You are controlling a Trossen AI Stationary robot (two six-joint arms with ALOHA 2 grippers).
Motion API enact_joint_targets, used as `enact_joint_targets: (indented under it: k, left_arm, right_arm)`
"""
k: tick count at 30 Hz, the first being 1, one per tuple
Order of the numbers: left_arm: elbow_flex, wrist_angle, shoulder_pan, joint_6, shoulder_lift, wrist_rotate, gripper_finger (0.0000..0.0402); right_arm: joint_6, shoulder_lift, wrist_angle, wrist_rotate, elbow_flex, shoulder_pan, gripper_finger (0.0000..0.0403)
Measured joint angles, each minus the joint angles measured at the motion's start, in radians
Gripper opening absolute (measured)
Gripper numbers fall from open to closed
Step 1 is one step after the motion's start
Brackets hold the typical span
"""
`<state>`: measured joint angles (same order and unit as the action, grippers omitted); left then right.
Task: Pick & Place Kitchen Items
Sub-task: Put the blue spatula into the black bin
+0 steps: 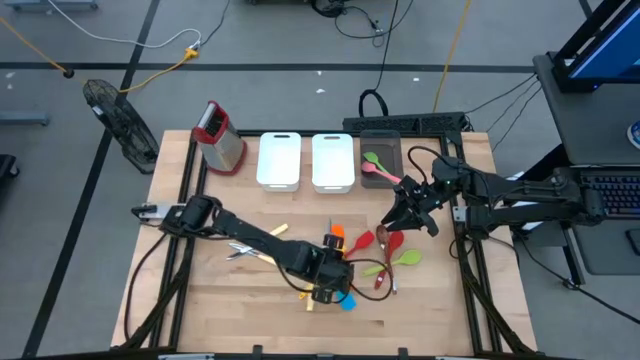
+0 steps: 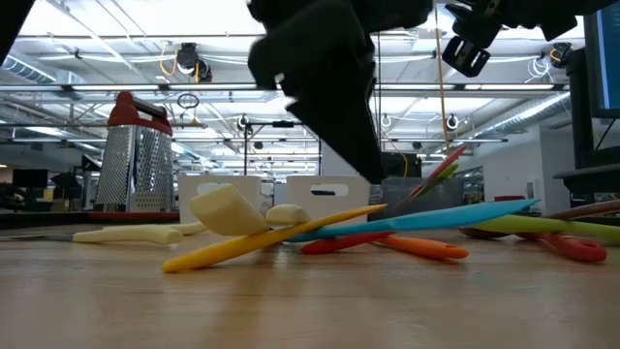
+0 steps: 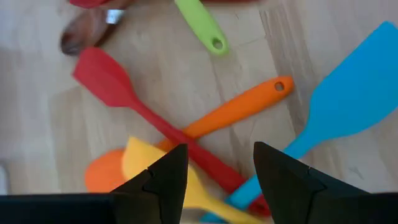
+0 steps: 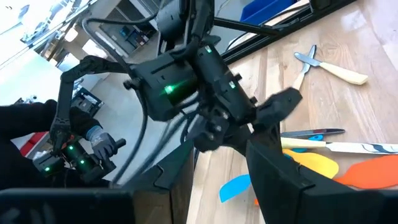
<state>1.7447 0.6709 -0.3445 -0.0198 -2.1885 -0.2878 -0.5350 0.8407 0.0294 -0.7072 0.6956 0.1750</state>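
**Sorting barely begun: two utensils binned, pile still on table**

Done so far, as judged from the high view: a green spoon [image 1: 371, 159] and a pink spoon [image 1: 378, 172] lying in the dark bin [image 1: 381, 135] at the back of the table [image 1: 250, 320]. Both white bins [image 1: 279, 160] apparently without contents.

Left to do: most of the kitchen items, heaped at centre-right. Noted in the left wrist view: red spatula [image 3: 124, 93], orange spatula [image 3: 236, 111], blue spatula [image 3: 354, 93], yellow spatula [image 3: 149, 165], crossing and touching one another; green handle apart from them. Metal pieces with pale handles [image 1: 245, 250] apart to the left of the heap. Box grater [image 1: 218, 137] upright at back left.

Left gripper [image 3: 214, 168]: arm stretched diagonally across the table, poised low over the crossing of red and orange handles, fingers [image 3: 163, 177] parted, nothing held.

Right gripper [image 1: 400, 222]: reaching in from the right, raised above the heap's right side; fingers partly open, nothing held.
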Motion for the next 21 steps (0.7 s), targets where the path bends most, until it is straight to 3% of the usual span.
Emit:
enact_joint_targets:
  k: [12,21]
  left_arm:
    - [0.0,0.014,-0.013,0.04,0.015,0.022,0.0186]
    - [-0.001,0.059,-0.022,-0.132,0.002,0.116,0.0186]
  right_arm:
    - [-0.008,0.0,0.006,0.0,0.0,0.0,0.0139]
    - [-0.003,0.0,0.006,0.0,0.0,0.0,0.0139]
